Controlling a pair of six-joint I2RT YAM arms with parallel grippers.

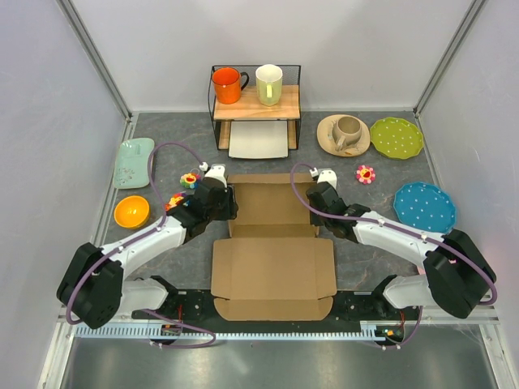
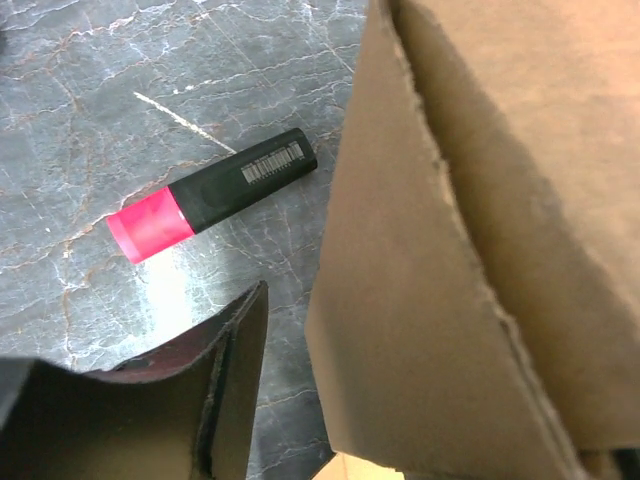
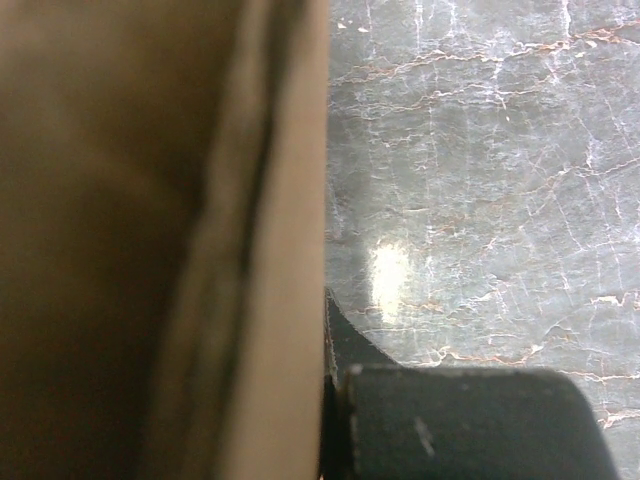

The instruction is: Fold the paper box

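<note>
Top cam: fixed high behind both arm bases, looking down & fwd over whole grey marbled tabletop (image 1: 170,126). L wrist cam: v. close, angled down along left wall of plain brown corrugated cardboard box (image 2: 420,300). R wrist cam: hard against right wall, blurred. Shared by all 3: box, tabletop.

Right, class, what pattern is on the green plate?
The plate has white dots; top external view shows it.

counter (image 1: 381,190): grey marbled | centre: paper box (image 1: 273,263) | far: wire rack (image 1: 255,104), tan plate (image 1: 324,139), green plate (image 1: 396,138) | right: blue plate (image 1: 424,206) | left: mint dish (image 1: 134,163), orange bowl (image 1: 131,211) | beside box: pink-capped marker (image 2: 212,193)
</note>
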